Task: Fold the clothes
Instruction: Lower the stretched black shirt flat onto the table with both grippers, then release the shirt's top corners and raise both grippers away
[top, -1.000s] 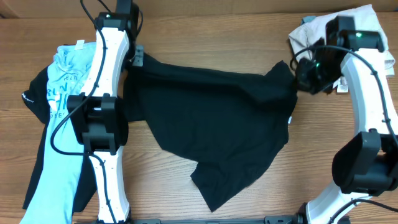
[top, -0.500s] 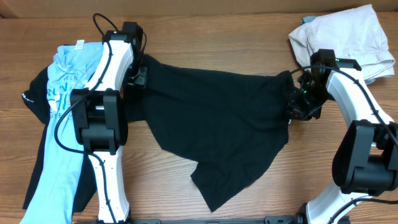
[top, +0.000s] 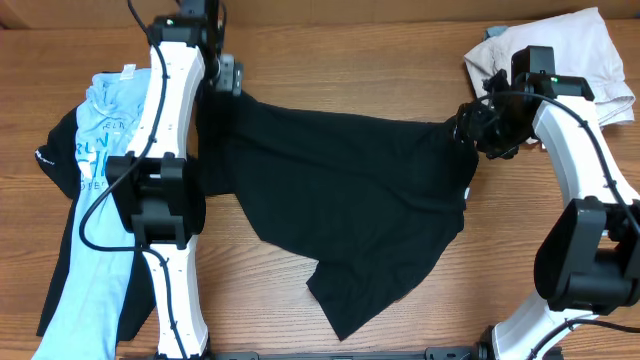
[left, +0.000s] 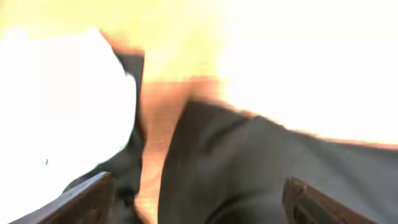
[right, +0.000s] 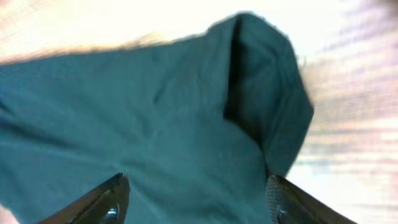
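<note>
Left hand (left: 198, 200) and right hand (right: 196, 199) spread wide — apparently just above the black shirt (top: 350, 205).

arms (top: 170, 100): white shells, black joints | cables (top: 88, 215): black, looped | left hand (left: 199, 205): dark fingers

1. Black shirt (top: 350, 200): one, at the centre of the surface (top: 520, 270).
2. Light blue printed tee (top: 95, 200): one, left edge.
3. Second black garment (top: 55, 145): one, beneath the tee.
4. Cream garment (top: 570, 50): one, far right corner.
5. Arms: two, left arm (top: 172, 110) and right arm (top: 585, 150).
</note>
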